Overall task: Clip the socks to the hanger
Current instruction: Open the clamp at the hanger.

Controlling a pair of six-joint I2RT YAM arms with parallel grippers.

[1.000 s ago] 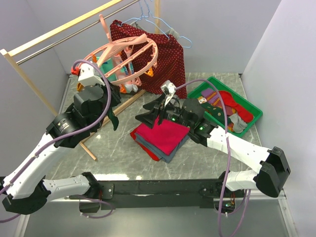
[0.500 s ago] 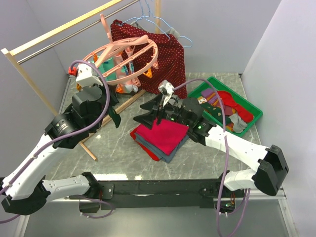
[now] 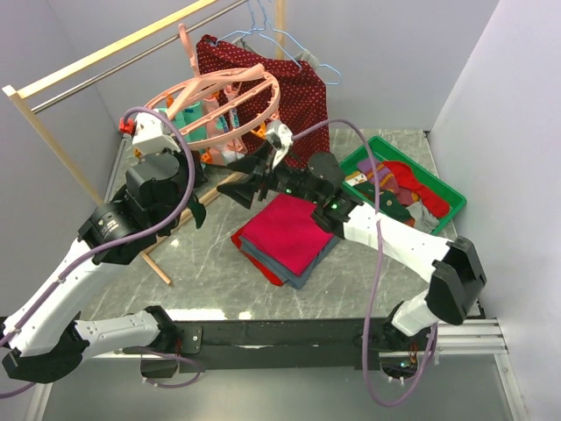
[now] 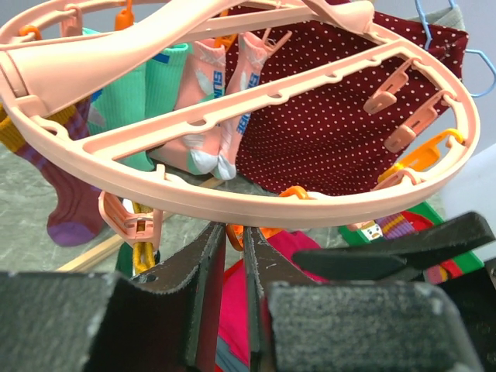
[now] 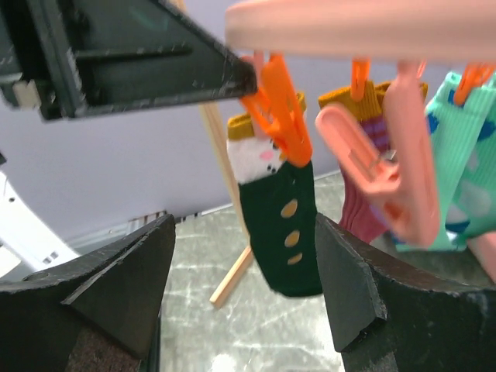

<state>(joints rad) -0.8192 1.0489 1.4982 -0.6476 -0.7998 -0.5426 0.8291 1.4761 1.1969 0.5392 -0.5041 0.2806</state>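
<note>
The pink hanger [image 3: 223,103] is hanging tilted over the back left of the counter [image 3: 202,281], its hook up by the wooden rail [image 3: 105,54].

The left gripper [image 4: 232,232] is reaching in just under the outer ring. Its jaws are squeezed to a thin slit, and its tips are pinching the top of an orange clip [image 5: 279,116]. A pink clip beside it is biting the cuff of a dark green dotted sock [image 5: 283,225], which is dangling straight down.

The right gripper [image 5: 244,232] is standing wide open with nothing in its grasp. Its fingers [image 5: 116,279] are still short of the dotted sock and are not touching it.

More socks are hanging from the hanger:
- mint socks [image 4: 128,101]
- a pink pair [image 4: 209,101]
- a purple-striped sock [image 4: 66,201]

Loose socks [image 3: 386,175] are lying in the green tray [image 3: 443,184] at the right. The folded red cloth [image 3: 285,237] is sitting mid-counter below the right arm. The dotted red garment [image 3: 298,96] is hanging behind the hanger.
</note>
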